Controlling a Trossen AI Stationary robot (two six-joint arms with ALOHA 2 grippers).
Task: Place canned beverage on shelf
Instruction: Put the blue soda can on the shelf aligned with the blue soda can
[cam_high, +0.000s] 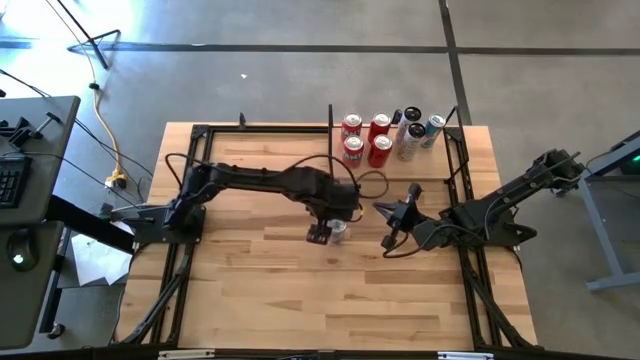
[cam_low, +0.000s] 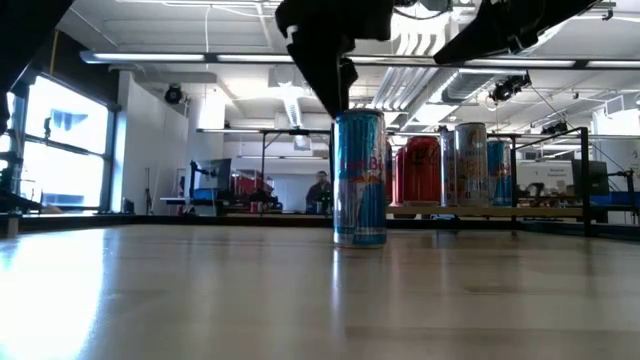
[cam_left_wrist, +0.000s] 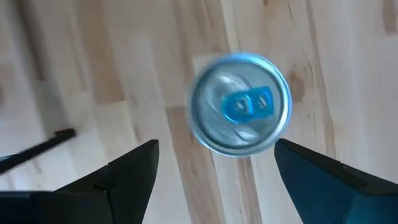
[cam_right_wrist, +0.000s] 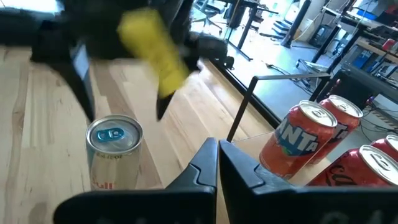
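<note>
Low view: upright can, axis vertical

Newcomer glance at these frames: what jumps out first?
A lone blue-and-silver can stands upright mid-table, with the left gripper open directly above it, one finger on each side and not touching. Behind it, a cluster of cans, several red, already sits on the shelf at the table's far edge. The right gripper is shut and waits beside the lone can.
</note>
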